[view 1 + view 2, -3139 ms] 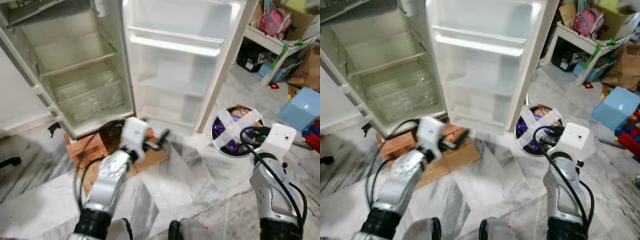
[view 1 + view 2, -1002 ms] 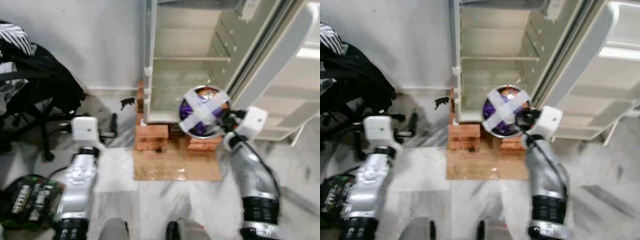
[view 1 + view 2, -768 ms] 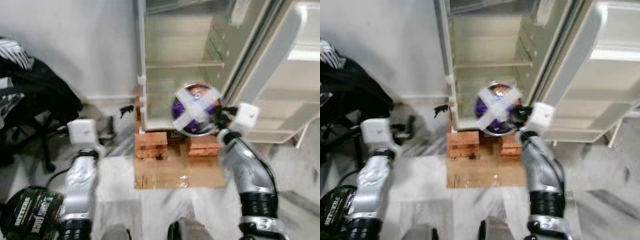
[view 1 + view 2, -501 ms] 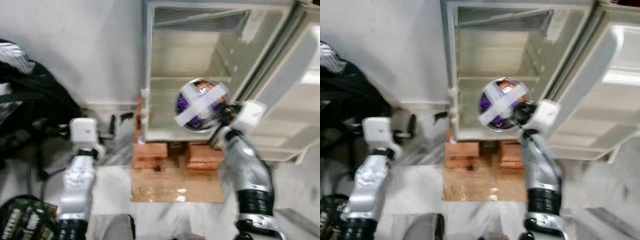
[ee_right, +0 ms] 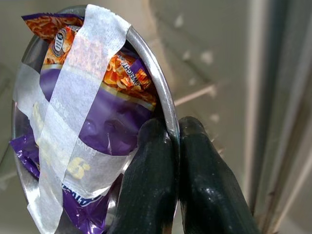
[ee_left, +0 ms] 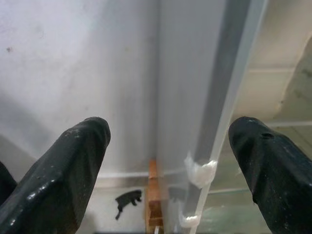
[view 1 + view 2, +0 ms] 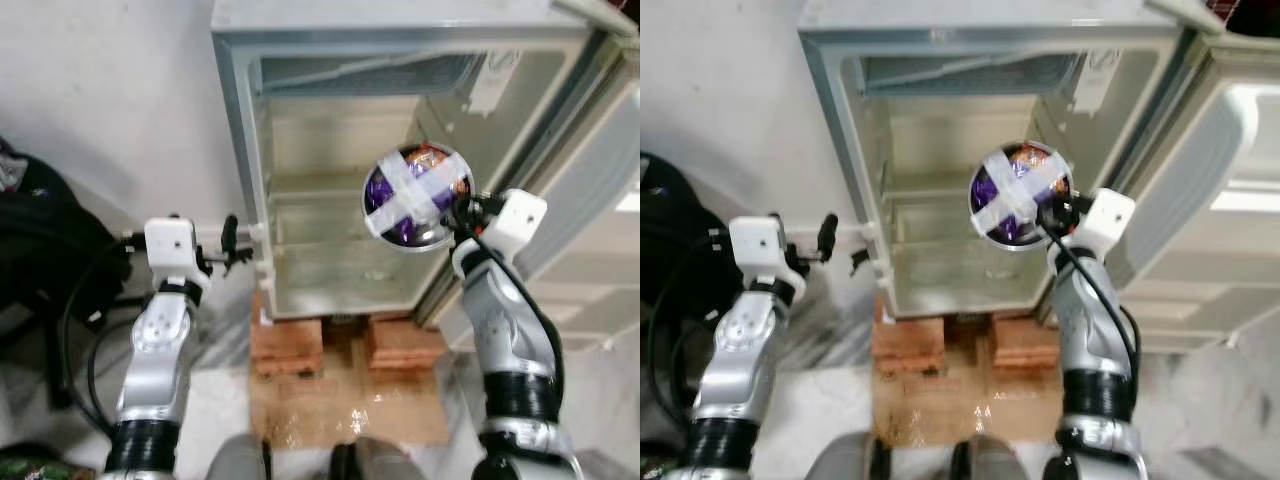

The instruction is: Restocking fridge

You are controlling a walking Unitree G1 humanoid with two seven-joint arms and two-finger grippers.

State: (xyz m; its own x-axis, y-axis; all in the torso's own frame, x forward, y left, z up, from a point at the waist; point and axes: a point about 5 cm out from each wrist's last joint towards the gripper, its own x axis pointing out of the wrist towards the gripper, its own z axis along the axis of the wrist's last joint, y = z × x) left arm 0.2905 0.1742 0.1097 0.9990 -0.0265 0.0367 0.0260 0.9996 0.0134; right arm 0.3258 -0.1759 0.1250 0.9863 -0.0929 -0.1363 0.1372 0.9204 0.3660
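2 brick stacks (image 7: 288, 346) on wet cardboard (image 7: 345, 420) (marble floor), black bag (image 7: 40, 240)

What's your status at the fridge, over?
Right gripper pinching taped snack bowl by its rim before the open fridge. Left gripper open, empty. Shelves bare.

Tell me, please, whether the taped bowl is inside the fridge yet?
Not yet. The right gripper holds the bowl by its rim, before the open fridge.
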